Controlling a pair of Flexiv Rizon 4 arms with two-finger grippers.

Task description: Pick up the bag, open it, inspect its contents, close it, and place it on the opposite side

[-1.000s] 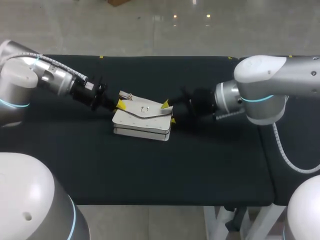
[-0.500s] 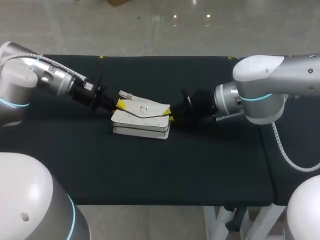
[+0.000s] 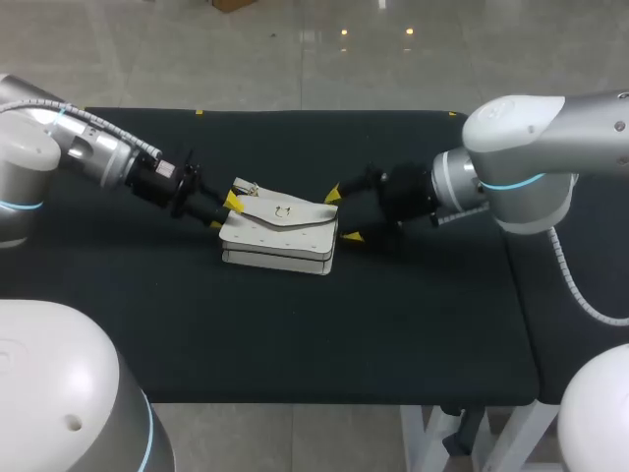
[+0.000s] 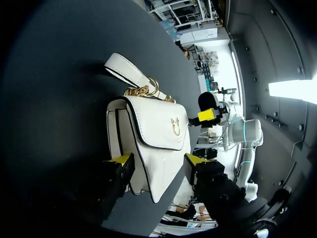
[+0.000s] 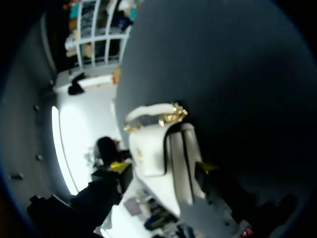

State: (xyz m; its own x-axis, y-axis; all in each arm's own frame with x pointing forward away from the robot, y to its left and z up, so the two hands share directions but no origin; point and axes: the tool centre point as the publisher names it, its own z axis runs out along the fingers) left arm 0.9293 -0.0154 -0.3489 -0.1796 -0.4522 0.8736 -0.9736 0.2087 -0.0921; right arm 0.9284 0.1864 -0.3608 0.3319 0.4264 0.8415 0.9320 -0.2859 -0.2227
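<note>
Count: one bag (image 3: 280,234), two grippers, one desk (image 3: 393,324).
Bag look: white, with a black-edged flap lying down, a gold clasp (image 4: 175,125), and a gold chain (image 4: 146,90) joined to a short white strap (image 4: 126,69).
Bag place: lying on the desk, just left of the head view's middle.
Left gripper (image 4: 158,162): astride the bag's left end; I cannot tell whether it grips.
Right gripper (image 3: 342,214): spread apart, just off the bag's right end.

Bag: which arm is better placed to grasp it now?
Probably left: the left gripper straddles one end of the bag; the right gripper, open, stands off the other end.
</note>
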